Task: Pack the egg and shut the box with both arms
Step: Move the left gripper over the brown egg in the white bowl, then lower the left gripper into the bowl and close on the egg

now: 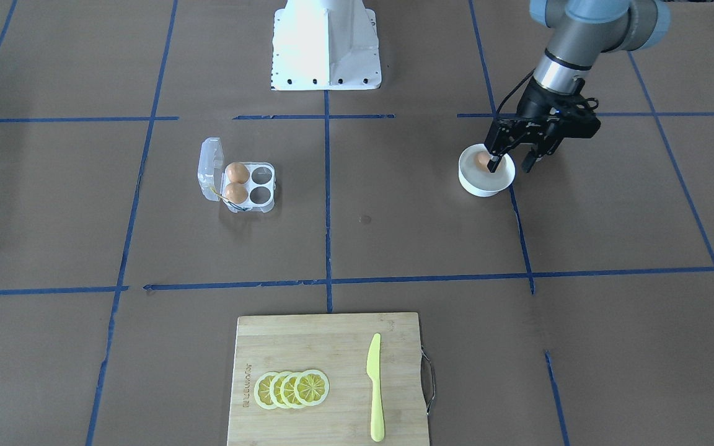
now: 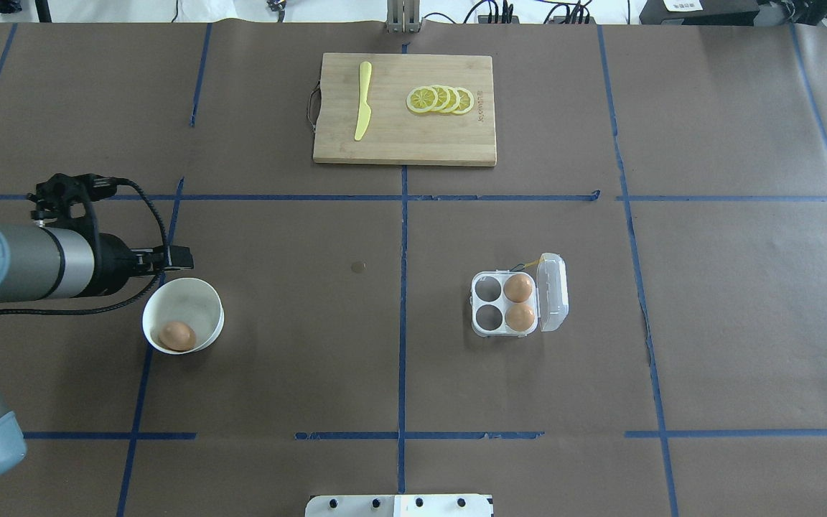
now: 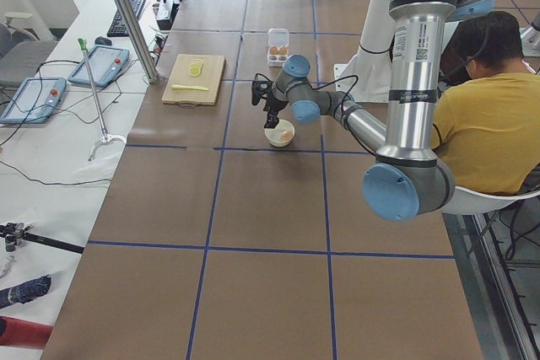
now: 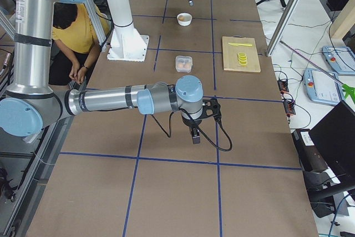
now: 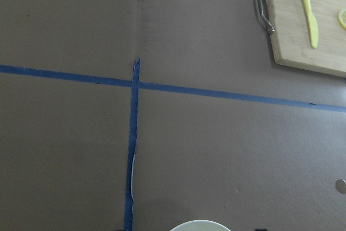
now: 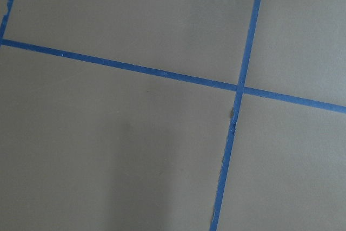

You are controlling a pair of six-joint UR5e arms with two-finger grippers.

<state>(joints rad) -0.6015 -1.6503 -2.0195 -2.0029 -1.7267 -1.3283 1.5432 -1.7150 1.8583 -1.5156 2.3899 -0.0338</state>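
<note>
You're looking at matt brown paper over the table [image 2: 277, 359], ruled with blue tape [image 2: 403, 359]. Your box [image 2: 554, 294] is clear, glossy plastic. The egg [image 2: 177, 335] is smooth with a soft sheen, and its bowl [image 2: 194, 298] is smooth and white. At the far side is a grained wooden board [image 2: 399, 143] with a yellow plastic knife [image 2: 362, 108]. The left arm [image 2: 33, 262] is dull silver metal.

We find one orange-brown egg [image 2: 177, 335] in the round white bowl [image 2: 192, 300], left; clear plastic carton [image 2: 489, 302] right; wooden board [image 2: 399, 143] far.
</note>
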